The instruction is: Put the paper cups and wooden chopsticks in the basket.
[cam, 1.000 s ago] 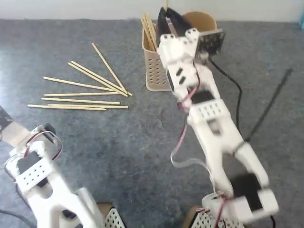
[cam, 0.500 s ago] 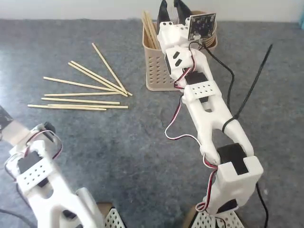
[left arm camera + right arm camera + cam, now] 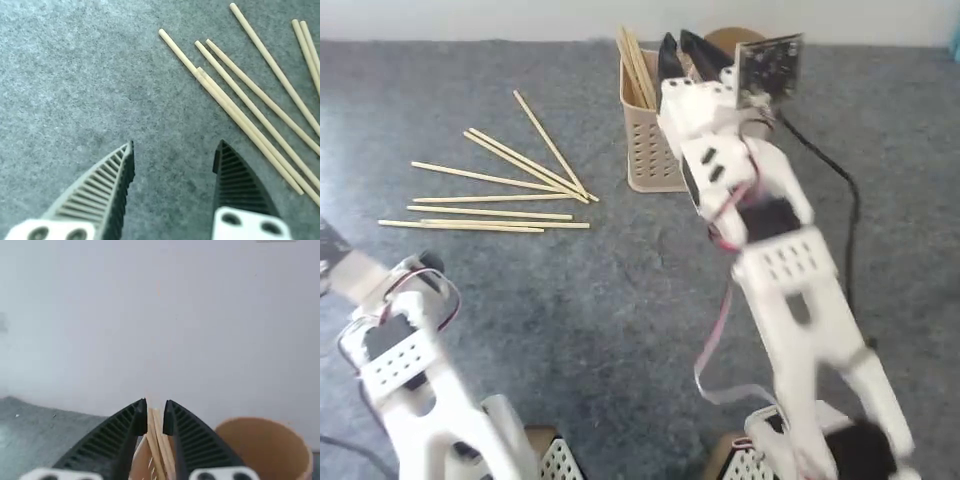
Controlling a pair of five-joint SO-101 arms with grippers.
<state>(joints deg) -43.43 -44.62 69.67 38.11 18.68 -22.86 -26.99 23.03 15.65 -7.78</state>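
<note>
Several wooden chopsticks (image 3: 500,190) lie fanned out on the grey carpet at the left. A beige slotted basket (image 3: 648,150) stands at the back with a few chopsticks (image 3: 634,62) upright in it. A brown paper cup (image 3: 745,40) shows right behind my right gripper. My right gripper (image 3: 685,50) hangs over the basket's rim, open by a narrow gap with nothing held. In the right wrist view the gripper (image 3: 155,412) frames the standing chopsticks (image 3: 156,440), with the cup (image 3: 260,447) beside them. My left gripper (image 3: 175,150) is open just above the carpet, near the ends of the loose chopsticks (image 3: 235,102).
The left arm (image 3: 400,350) stands at the near left corner, the right arm (image 3: 790,270) stretches from the near edge up to the basket. A black cable (image 3: 830,180) trails to the right of it. Bare carpet lies between the arms.
My right gripper held a chopstick upright over the basket, opened wide, and now its fingers have come nearly together. The right arm has swung slightly right. The left arm barely shifted.
</note>
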